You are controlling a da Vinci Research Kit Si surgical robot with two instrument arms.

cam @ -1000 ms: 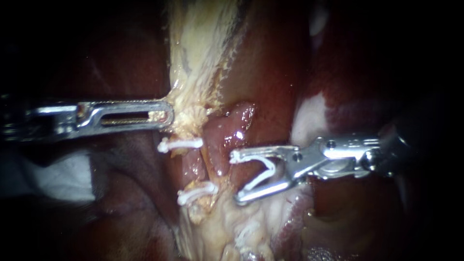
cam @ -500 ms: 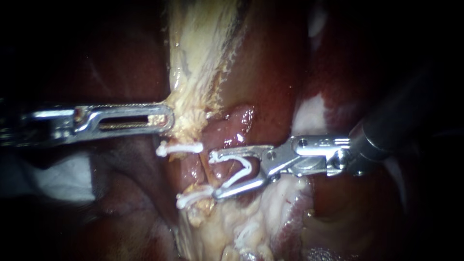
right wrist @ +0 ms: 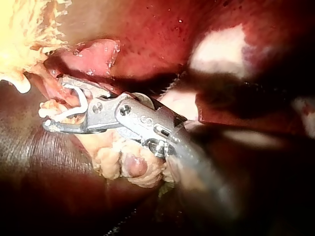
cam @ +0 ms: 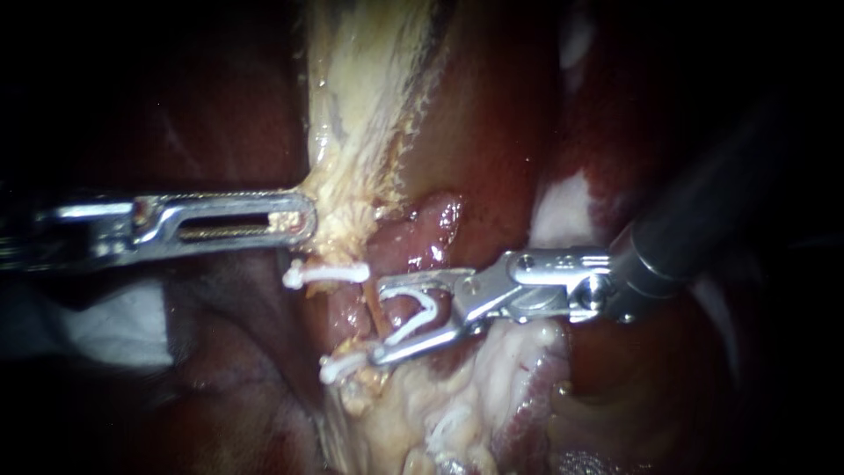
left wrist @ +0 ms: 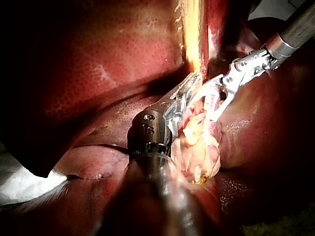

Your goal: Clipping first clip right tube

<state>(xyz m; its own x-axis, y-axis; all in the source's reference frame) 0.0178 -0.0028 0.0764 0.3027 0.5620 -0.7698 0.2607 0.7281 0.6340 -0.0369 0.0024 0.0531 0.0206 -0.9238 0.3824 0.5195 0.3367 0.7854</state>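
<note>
- Since a second ago my right instrument (cam: 378, 321) has slid leftward across the tissue, so its jaws now straddle the right tube (cam: 397, 255).
- Those jaws stand wide, carrying the open clip (cam: 420, 304) between them. The tube runs up-and-down, crosswise to them.
- My left instrument (cam: 297, 216) is clamped on the pale tissue (cam: 352, 167), farther from the target.
- Just beyond sit an upper set clip (cam: 330, 274) and a lower set clip (cam: 338, 368). My lower jaw tip lies right beside the lower one, which I judge could snag.

Dark surround — white cloth (cam: 110, 327) lower left
</note>
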